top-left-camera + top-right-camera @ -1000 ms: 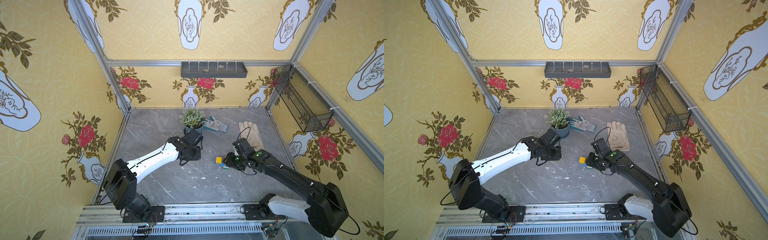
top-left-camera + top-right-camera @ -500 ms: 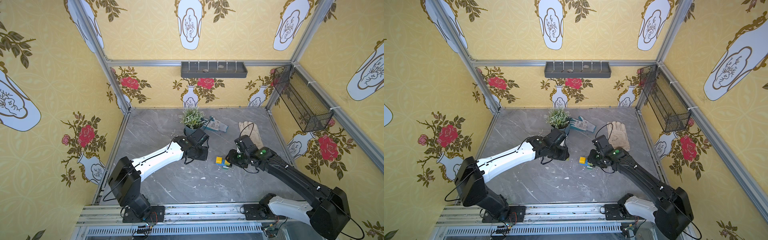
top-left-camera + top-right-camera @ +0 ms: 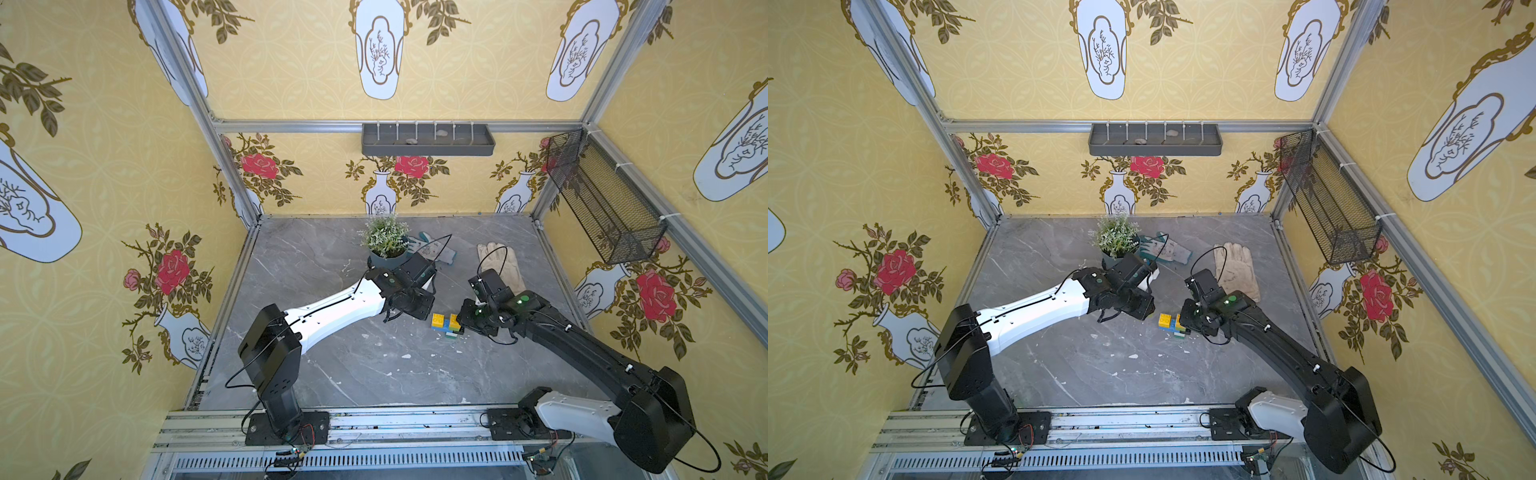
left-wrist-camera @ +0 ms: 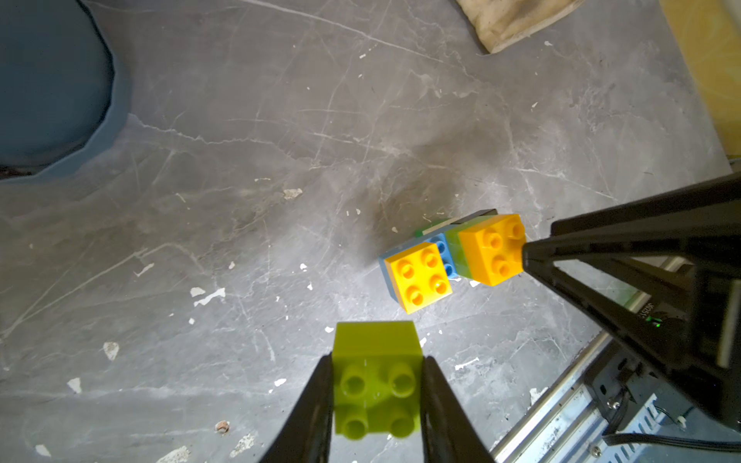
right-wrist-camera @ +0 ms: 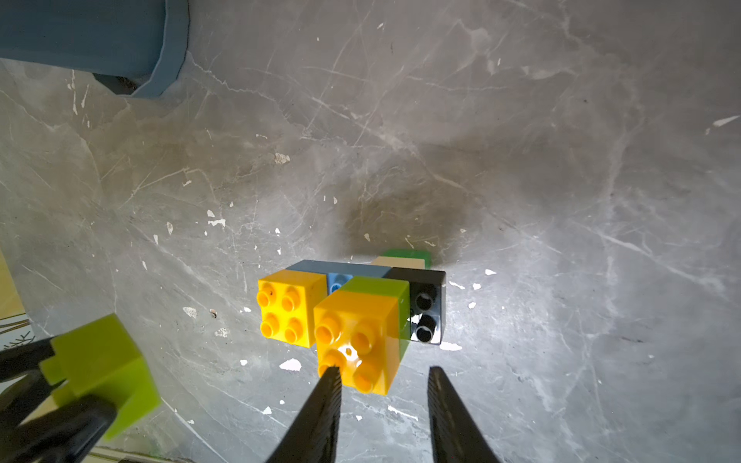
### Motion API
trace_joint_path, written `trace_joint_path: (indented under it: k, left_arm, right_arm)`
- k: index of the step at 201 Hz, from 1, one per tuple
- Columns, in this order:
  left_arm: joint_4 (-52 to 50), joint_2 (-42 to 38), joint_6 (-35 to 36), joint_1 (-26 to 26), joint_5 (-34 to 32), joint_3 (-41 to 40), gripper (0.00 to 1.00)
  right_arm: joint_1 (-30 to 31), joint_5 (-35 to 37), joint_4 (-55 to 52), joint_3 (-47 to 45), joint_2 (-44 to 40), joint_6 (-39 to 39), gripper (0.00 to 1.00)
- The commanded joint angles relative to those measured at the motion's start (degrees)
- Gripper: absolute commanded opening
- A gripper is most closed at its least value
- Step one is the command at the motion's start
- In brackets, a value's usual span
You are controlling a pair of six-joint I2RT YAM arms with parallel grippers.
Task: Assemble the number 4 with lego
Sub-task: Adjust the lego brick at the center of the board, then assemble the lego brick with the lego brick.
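The number 4 (image 3: 446, 323) (image 3: 1172, 323) stands partly built in the middle of the table. In the right wrist view one prong is a lone yellow brick (image 5: 290, 306) on the blue crossbar (image 5: 341, 272). The other prong is a yellow brick (image 5: 357, 340) on a lime one. Black (image 5: 425, 304), white and green bricks form the stem. My left gripper (image 4: 377, 358) is shut on a loose lime brick (image 4: 377, 385) (image 5: 100, 360), held in the air beside the lone yellow brick (image 4: 419, 276). My right gripper (image 5: 383, 373) is open over the taller prong, one fingertip (image 5: 331, 373) against its yellow studs.
A potted plant (image 3: 384, 245) stands just behind the left wrist (image 3: 409, 297). A blue-grey glove (image 3: 434, 249) and a beige glove (image 3: 498, 259) lie at the back. A wire basket (image 3: 602, 199) hangs on the right wall. The metal rail (image 3: 374, 419) runs along the front.
My left arm has swung right with the lime brick, closer to the figure. The right gripper has stayed by the taller prong.
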Motion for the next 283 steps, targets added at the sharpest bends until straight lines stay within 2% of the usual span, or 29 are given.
trace_joint_path:
  k: [1, 75, 144, 205, 283]
  left_arm:
    - [-2.7, 1.1, -1.5, -0.2, -0.2, 0.9, 0.0]
    - [-4.4, 2.7, -6.8, -0.3, 0.6, 3.0, 0.0]
    - [-6.0, 6.5, -11.9, -1.2, 1.1, 6.2, 0.0]
    - [-6.0, 8.4, -15.5, -2.0, 1.4, 7.3, 0.0]
    - [-10.1, 10.9, -17.3, -2.0, -1.8, 11.9, 0.0]
  right_arm:
    - [-0.1, 0.0, 1.4, -0.3, 0.0, -0.8, 0.38]
    - [-0.5, -0.2, 1.7, 0.0, 2.1, -2.1, 0.37]
    - [-0.4, -1.7, 2.2, -4.5, 2.2, -1.2, 0.17]
    - [-0.4, -0.9, 0.3, -4.5, 2.8, -1.3, 0.15]
    - [-0.4, -1.2, 1.0, -5.4, 3.3, -1.3, 0.15]
